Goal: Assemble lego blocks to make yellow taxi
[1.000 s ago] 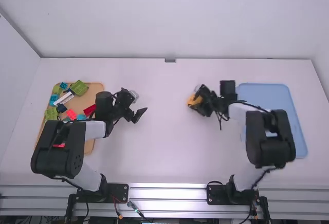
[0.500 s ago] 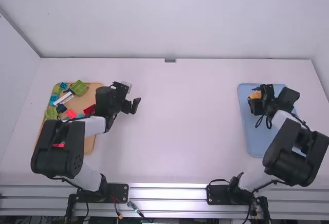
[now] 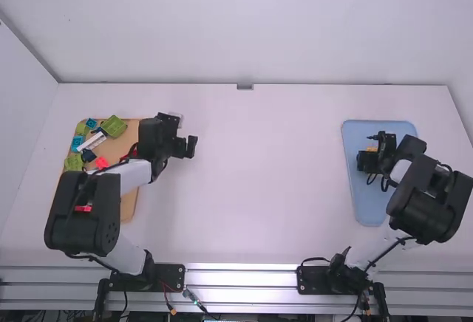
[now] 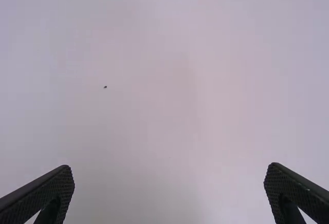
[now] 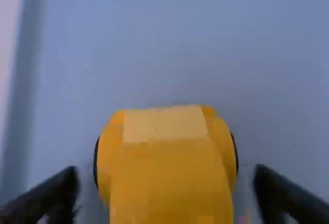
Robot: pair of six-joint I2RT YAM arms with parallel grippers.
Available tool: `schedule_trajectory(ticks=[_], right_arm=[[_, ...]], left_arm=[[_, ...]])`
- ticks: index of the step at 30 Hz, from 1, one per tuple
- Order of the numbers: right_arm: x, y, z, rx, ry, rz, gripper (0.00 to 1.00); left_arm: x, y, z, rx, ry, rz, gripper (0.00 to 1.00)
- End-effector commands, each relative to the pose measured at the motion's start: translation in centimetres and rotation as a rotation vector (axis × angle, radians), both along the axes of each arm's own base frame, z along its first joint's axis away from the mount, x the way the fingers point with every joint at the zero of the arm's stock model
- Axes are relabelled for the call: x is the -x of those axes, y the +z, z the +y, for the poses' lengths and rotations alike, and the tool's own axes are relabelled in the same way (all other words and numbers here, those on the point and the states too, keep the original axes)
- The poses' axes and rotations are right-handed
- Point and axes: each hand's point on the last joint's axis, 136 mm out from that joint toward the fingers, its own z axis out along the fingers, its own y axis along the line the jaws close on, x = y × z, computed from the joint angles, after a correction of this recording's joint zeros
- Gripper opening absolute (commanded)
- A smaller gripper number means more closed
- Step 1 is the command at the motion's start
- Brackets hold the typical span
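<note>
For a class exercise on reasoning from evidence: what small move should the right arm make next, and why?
Probably lift the right gripper straight up, leaving the yellow taxi on the blue tray. Its fingers stand apart with a gap on each side of the taxi, which appears to sit inside the tray, so a straight lift seems least likely to knock it.

White table (image 3: pixel 259 189), tan tray (image 3: pixel 128 205) left, blue tray (image 3: pixel 369 207) right

High view: bright, even light; glare on metal rail (image 3: pixel 236 266) | Left wrist view: bright counter (image 4: pixel 164 106), soft shading | Right wrist view: dimmer, blurred; right gripper (image 3: pixel 369 152) out of focus; highlight on yellow taxi (image 5: pixel 164 125)
</note>
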Motion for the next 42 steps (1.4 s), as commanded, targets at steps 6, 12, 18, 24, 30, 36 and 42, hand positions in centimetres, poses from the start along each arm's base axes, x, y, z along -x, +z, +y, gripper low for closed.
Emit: schedule_trajectory(ticks=[6, 12, 18, 24, 30, 36, 42], right_arm=[[0.1, 1.3, -0.8, 0.003, -0.060, 0.042, 0.99], [-1.6, 5.5, 1.3, 0.007, -0.028, 0.038, 0.99], [-3.1, 11.0, 7.4, 0.029, 0.101, -0.013, 0.99], [-3.0, 14.8, 15.0, 0.057, 0.278, -0.072, 0.99], [-2.7, 15.9, 17.9, 0.070, 0.302, -0.121, 0.95], [-2.0, 16.9, 18.3, 0.083, 0.233, -0.187, 0.87], [-1.1, 18.0, 17.4, 0.068, 0.127, -0.272, 0.78]], left_arm=[[-1.1, 1.5, -0.2, -0.018, 0.037, 0.034, 0.99], [-2.0, 3.1, -1.7, -0.093, 0.048, 0.031, 0.99], [-2.7, 6.4, -5.2, -0.169, 0.029, -0.017, 0.99], [-2.9, 9.8, -7.2, -0.196, 0.027, -0.088, 0.99], [-1.6, 9.6, -5.8, -0.152, 0.047, -0.055, 0.95], [-0.1, 9.3, -3.3, -0.108, 0.063, -0.042, 0.87], [1.8, 8.9, -0.4, -0.076, 0.104, -0.034, 0.78]])
